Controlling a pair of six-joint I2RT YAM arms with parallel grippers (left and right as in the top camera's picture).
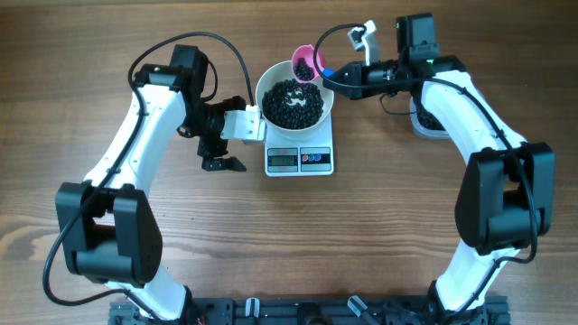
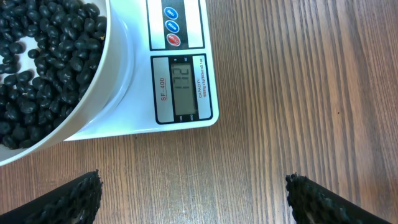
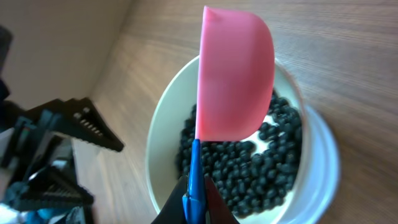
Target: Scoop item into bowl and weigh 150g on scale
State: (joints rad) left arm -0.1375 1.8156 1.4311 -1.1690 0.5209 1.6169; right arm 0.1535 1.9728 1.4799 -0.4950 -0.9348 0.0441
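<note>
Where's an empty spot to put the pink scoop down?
The big bare wooden tabletop in front of the small white scale, between both arms, is free. It's crowded around the round white bowl: the open left gripper sits beside it, and the right gripper holds the pink plastic scoop over its rim.

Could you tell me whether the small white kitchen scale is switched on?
On: the small white rectangular scale shows dark digits on its grey display.
</note>
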